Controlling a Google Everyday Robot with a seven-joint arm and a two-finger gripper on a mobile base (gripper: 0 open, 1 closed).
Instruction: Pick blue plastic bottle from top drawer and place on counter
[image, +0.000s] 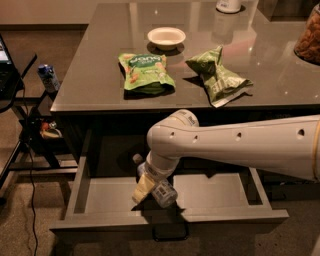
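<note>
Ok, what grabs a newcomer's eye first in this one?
The big white arm reaches in from the picture's right, its hand down in the open top drawer at the blue plastic bottle. Behind it, two green snack bags and a white bowl sit on the glossy counter.

Tilted bottle (164, 192) at open claw (149, 192), in drawer (215, 191)

Cream end effector (150, 189) in grey drawer (100, 202)
</note>
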